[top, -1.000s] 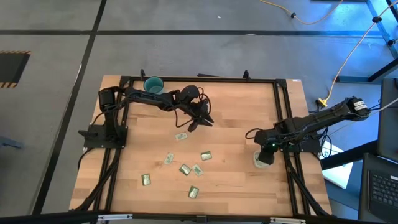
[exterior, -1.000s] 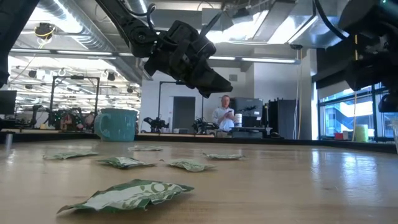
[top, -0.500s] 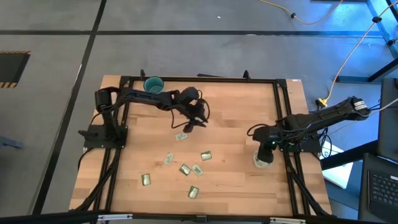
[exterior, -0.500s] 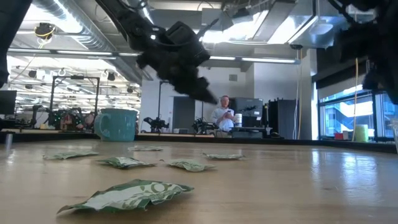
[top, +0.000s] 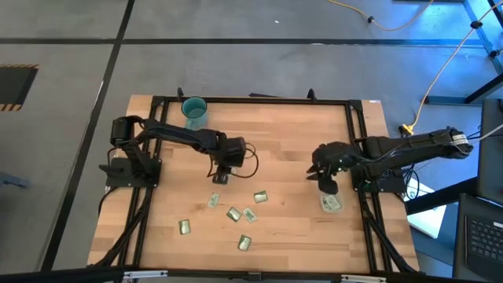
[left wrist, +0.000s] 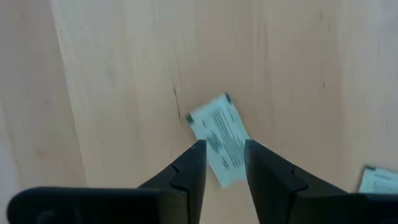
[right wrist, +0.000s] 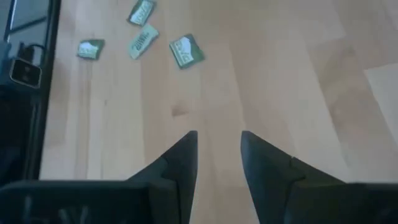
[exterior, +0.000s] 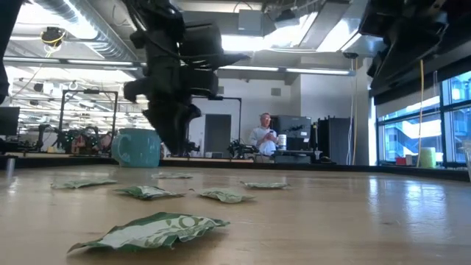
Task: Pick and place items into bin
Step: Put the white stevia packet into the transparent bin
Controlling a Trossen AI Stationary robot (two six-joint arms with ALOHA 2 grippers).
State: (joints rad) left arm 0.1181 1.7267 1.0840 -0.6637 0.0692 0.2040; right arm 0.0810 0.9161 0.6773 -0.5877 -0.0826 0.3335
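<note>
Several pale green foil packets [top: 233,213] lie flat on the wooden table, toward its near side. One more packet [left wrist: 221,138] lies under my left gripper [top: 222,174], which points steeply down, open, its fingertips [left wrist: 198,149] just above the packet's two sides, apart from it. The clear bin [top: 332,203] stands near the right edge with packets inside. My right gripper [top: 319,173] hangs open above the table, left of and beyond the bin, with nothing between its fingers [right wrist: 186,144].
A teal mug [top: 193,108] stands at the far left of the table. A dark frame [top: 357,149] runs along the table's edges. Bare wood lies between the two grippers. A person [exterior: 266,140] stands far off in the room.
My left gripper has swung from the middle of the table toward the left and near edges and tipped from nearly level to steeply down, ending over a packet. My right gripper has risen from the bin and moved toward the far edge and a little left.
</note>
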